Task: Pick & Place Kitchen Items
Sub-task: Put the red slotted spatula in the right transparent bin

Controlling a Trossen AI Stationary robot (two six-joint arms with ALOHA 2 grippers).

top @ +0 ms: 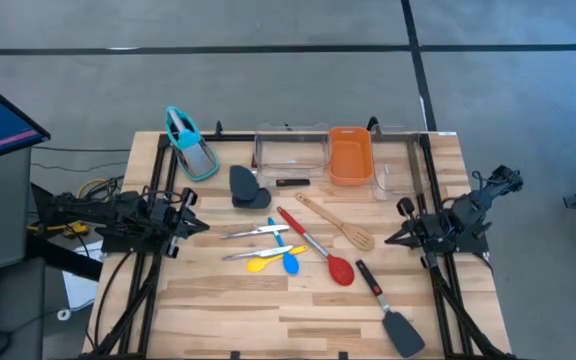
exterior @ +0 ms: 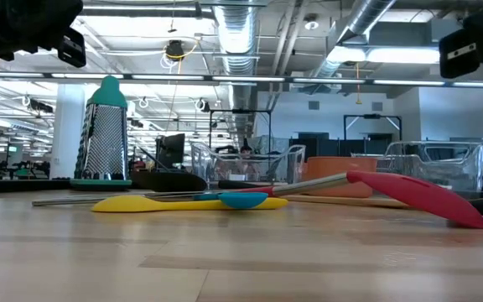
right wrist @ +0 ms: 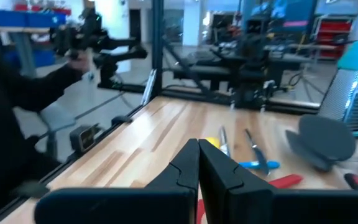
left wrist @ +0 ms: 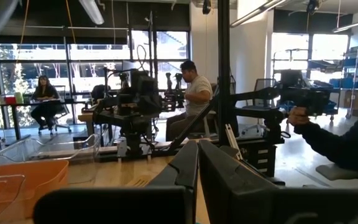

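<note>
Flanking scattered utensils (top: 298,245) on the bench (top: 218,300), left claw (top: 196,226) and right claw (top: 392,237), both clenched, empty.

Open-plan robotics lab: exposed ceiling ducts (exterior: 240,33), other robot rigs (left wrist: 132,102)

Grey floor (top: 268,25); exposed ceiling ducts (exterior: 237,33); large windows (left wrist: 61,68); seated person (left wrist: 194,93).
</note>
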